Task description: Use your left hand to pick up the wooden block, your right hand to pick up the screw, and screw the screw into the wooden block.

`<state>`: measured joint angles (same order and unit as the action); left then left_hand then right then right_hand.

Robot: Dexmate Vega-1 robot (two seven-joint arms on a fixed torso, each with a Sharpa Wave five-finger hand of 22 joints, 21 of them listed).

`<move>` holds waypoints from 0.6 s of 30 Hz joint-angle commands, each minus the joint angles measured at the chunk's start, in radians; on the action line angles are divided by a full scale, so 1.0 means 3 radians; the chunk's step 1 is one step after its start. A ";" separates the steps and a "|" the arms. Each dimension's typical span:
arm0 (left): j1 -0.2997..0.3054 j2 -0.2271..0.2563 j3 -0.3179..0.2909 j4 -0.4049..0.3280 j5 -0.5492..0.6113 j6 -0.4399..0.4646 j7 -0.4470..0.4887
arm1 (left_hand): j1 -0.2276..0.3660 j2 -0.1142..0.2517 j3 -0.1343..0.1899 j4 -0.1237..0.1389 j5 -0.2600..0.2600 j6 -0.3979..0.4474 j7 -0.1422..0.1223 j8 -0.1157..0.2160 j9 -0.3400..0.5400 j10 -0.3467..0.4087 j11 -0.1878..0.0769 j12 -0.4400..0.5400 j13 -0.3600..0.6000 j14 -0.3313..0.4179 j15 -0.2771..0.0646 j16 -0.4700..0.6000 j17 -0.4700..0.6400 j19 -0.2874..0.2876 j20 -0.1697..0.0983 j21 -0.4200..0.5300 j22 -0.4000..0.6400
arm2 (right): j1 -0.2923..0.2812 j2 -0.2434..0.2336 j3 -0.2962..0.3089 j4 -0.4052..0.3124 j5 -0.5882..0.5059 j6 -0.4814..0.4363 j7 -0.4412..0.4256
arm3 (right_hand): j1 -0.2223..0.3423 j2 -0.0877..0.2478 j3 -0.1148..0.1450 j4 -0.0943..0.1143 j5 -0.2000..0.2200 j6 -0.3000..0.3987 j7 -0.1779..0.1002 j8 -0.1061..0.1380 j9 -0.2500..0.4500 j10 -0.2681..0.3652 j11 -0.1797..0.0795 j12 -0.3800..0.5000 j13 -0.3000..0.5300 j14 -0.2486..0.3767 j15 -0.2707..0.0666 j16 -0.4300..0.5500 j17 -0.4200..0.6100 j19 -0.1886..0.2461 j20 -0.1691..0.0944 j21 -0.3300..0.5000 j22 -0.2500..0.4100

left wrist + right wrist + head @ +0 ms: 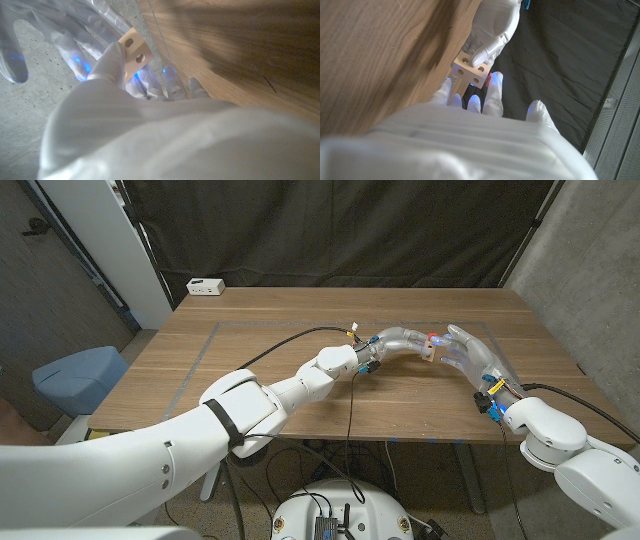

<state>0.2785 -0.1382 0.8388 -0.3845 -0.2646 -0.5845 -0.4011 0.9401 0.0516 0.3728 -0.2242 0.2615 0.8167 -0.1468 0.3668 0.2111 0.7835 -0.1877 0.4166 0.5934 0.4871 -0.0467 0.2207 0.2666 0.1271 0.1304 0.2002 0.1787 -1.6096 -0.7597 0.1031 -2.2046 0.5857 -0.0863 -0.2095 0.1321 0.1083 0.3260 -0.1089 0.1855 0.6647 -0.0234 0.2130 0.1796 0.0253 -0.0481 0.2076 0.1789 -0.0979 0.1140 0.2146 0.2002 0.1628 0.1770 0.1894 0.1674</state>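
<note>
I have the left hand [400, 340] raised over the right half of the wooden table [250, 360], its fingers closed around the wooden block [428, 348] so the block sits clear of the surface and its drilled faces point out toward the other hand. In the right wrist view the block [470, 71] shows several holes, and I keep it gripped from the far side so those holes stay uncovered for the screw. The right hand [468, 355] is up against the block from the right, fingertips meeting it; a small red spot [433, 337] shows at the contact, which I judge to be the screw's head, though it is too small to be sure. I cannot tell from these views whether the right fingers actually pinch the screw or merely press beside it. The two hands meet in mid-air so that the right can turn against a block held steady.
</note>
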 commanded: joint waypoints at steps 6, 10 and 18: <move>-0.0021 -0.0007 0.0013 0.0014 -0.0007 0.0032 0.0023 | -0.0247 0.0273 0.0226 0.0234 0.0023 0.0250 0.0087 0.0026 0.0019 0.0029 -0.0007 0.0107 0.0016 0.0033 -0.0199 0.0014 0.0018 0.0010 0.0020 0.0020 0.0014 | -0.0072 0.0004 0.0081 -0.0028 0.0005 0.0001 -0.0039 | -0.0025 0.0001 0.0027 0.0006 0.0015 0.0060 0.0016 -0.0007 0.0004 0.0047 0.0020 0.0017 0.0010 0.0043 0.0028 0.0018 -0.0004 0.0016 -0.0005 0.0017 0.0012; -0.0022 -0.0005 0.0016 0.0013 -0.0005 0.0028 0.0028 | -0.0248 0.0273 0.0229 0.0235 0.0024 0.0246 0.0092 0.0024 0.0019 0.0033 -0.0003 0.0105 0.0010 0.0033 -0.0197 0.0012 0.0016 0.0010 0.0020 0.0020 0.0015 | -0.0102 0.0056 0.0100 -0.0054 -0.0047 0.0005 -0.0128 | -0.0021 -0.0004 0.0030 0.0001 0.0015 0.0079 0.0032 -0.0009 0.0005 0.0069 0.0045 0.0017 0.0011 0.0063 0.0028 0.0021 -0.0007 0.0036 -0.0009 0.0023 0.0012; -0.0021 -0.0009 0.0017 0.0014 -0.0008 0.0028 0.0032 | -0.0245 0.0273 0.0228 0.0232 0.0023 0.0242 0.0094 0.0022 0.0019 0.0028 0.0004 0.0105 0.0011 0.0029 -0.0193 0.0013 0.0018 0.0012 0.0019 0.0020 0.0015 | -0.0100 0.0113 0.0101 -0.0064 -0.0103 0.0001 -0.0191 | -0.0005 -0.0014 0.0037 -0.0013 0.0015 0.0094 0.0046 -0.0020 0.0005 0.0090 0.0055 0.0011 0.0011 0.0090 0.0019 0.0021 -0.0013 0.0077 -0.0007 0.0032 0.0012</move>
<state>0.2735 -0.1393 0.8423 -0.3814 -0.2661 -0.5773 -0.3941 0.9400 0.0515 0.3741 -0.2255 0.2612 0.8167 -0.1468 0.3667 0.2111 0.7807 -0.1873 0.4166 0.5934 0.4871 -0.0467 0.2207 0.2667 0.1271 0.1305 0.2002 0.1787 -1.6320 -0.7460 0.1252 -2.2149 0.5744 -0.0827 -0.2399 0.1321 0.1083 0.3302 -0.1132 0.1855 0.6897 -0.0126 0.2129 0.1795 0.0449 -0.0284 0.2076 0.1789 -0.0803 0.1179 0.2184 0.1951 0.1793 0.1749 0.1894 0.1675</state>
